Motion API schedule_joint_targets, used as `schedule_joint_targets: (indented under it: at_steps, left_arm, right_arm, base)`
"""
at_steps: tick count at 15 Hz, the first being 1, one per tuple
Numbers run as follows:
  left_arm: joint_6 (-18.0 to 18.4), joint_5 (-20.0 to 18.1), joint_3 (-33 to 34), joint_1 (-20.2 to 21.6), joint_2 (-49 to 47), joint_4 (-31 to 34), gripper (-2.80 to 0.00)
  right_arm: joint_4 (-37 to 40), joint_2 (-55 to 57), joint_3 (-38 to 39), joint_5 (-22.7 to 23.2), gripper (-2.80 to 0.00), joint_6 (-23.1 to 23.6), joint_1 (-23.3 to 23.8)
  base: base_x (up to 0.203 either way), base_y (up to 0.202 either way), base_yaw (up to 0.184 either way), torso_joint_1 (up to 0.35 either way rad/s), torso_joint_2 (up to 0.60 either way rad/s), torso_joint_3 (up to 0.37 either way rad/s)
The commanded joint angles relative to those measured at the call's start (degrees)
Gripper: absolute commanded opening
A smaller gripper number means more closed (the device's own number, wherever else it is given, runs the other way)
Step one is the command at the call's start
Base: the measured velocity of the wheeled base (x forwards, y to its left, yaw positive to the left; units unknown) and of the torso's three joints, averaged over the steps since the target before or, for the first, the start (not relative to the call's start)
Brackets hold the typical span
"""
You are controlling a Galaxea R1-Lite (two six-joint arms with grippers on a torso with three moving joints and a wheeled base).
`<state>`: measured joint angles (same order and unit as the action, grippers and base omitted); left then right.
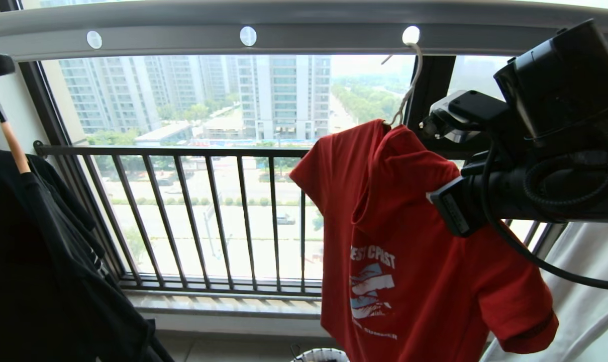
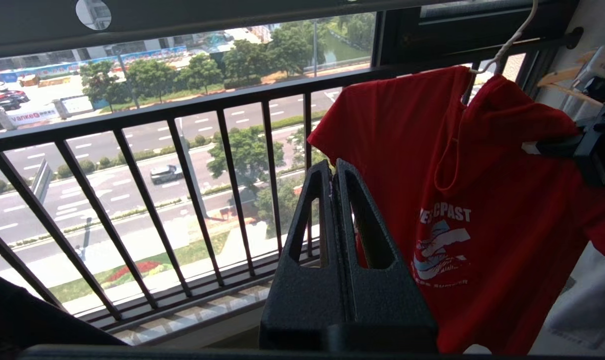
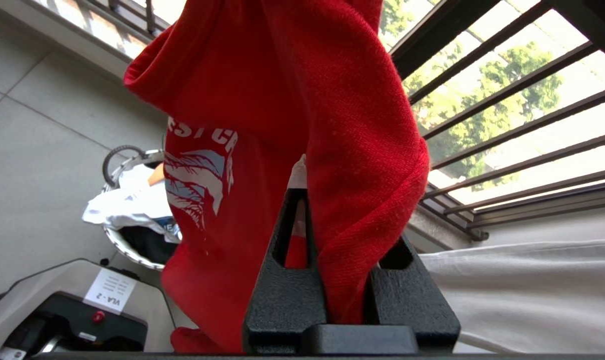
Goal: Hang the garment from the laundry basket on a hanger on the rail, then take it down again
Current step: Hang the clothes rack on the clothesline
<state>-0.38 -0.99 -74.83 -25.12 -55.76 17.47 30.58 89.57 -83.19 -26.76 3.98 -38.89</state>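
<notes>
The red garment (image 1: 399,226) (image 2: 482,165) hangs on the thin white hanger (image 1: 409,85) (image 2: 507,45), whose hook sits in a round hole of the grey rail (image 1: 304,30) (image 2: 182,15). My right gripper (image 1: 442,201) (image 3: 342,220) is at the shirt's right shoulder, shut on a fold of the red fabric (image 3: 292,100). My left gripper (image 2: 332,167) is shut and empty, held off to the left of the shirt and apart from it. The laundry basket (image 1: 321,356) (image 3: 120,245) shows on the floor below.
A black T-shirt (image 1: 42,261) hangs on a wooden hanger at the far left. The dark railing (image 1: 208,216) runs behind the rail. White cloth (image 1: 585,281) lies at the right. White laundry (image 3: 127,200) fills the basket, beside my base (image 3: 57,310).
</notes>
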Motion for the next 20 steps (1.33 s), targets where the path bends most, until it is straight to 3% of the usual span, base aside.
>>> schedule_joint_targets:
  at_steps: [1, 5, 11, 12, 17, 20]
  left_arm:
    - [0.03, 0.02, -0.06, -0.01, -0.14, 0.11, -2.8]
    - [0.03, 0.02, -0.05, -0.01, -0.14, 0.11, -2.8]
    - [0.03, -0.07, 0.03, -0.01, -0.6, 0.11, -2.8]
    - [0.03, -0.07, 0.03, -0.01, -0.78, 0.11, -2.8]
    - [0.03, -0.07, 0.09, -0.01, -2.67, 0.11, -2.8]
    - [0.03, -0.07, 0.03, -0.01, -3.7, 0.11, -2.8]
  right_arm:
    - [0.0, -1.04, -0.13, -0.39, 0.0, 0.07, -0.05]
    - [0.09, -4.43, 0.84, -0.1, 0.0, -0.51, -0.99]
    - [0.09, -16.76, 10.01, 0.35, 0.0, -3.18, -3.06]
    - [0.11, -17.96, 11.18, 0.39, -2.8, -3.26, -3.11]
    - [-0.08, -19.71, 17.46, 0.48, -2.8, -3.87, -3.2]
    - [-0.61, -20.06, 19.94, 0.4, -2.8, -8.42, -3.21]
  base:
    - [0.0, 0.0, 0.0, 0.0, 0.0, 0.0]
    - [0.0, 0.0, 0.0, 0.0, 0.0, 0.0]
    - [0.0, 0.0, 0.0, 0.0, 0.0, 0.0]
    - [0.0, 0.0, 0.0, 0.0, 0.0, 0.0]
    - [0.0, 0.0, 0.0, 0.0, 0.0, 0.0]
    - [0.0, 0.0, 0.0, 0.0, 0.0, 0.0]
